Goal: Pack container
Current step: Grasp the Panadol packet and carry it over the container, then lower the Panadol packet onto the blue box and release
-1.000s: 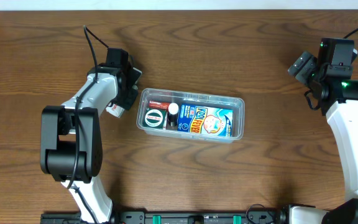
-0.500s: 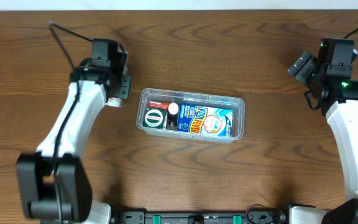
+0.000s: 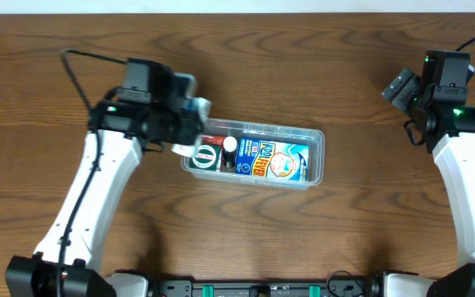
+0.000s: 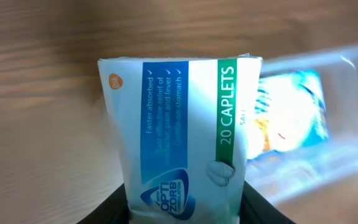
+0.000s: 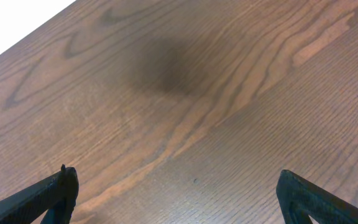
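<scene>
Now, container (image 3: 319, 142), blue box (image 3: 277, 159), green box (image 3: 205, 157) inside (left tool (image 4: 186, 213) holds caplets (image 4: 179, 124))

Caplet packet (image 4: 182, 130) fills frame centre, upright, slightly tilted. White face, blue panel with white text, green band reading "20 CAPLETS", "OPTIZORB" logo at lower edge. Left gripper (image 4: 185, 211) at bottom edge of frame: dark fingers (image 4: 118, 210) at lower left and lower right, pressed against packet sides. Container (image 4: 347, 149) at right of frame, behind packet, blurred, with clear wall. Blue printed box (image 4: 291, 112) visible inside it. Wooden table (image 4: 42, 93) across left and top, out of focus.
</scene>
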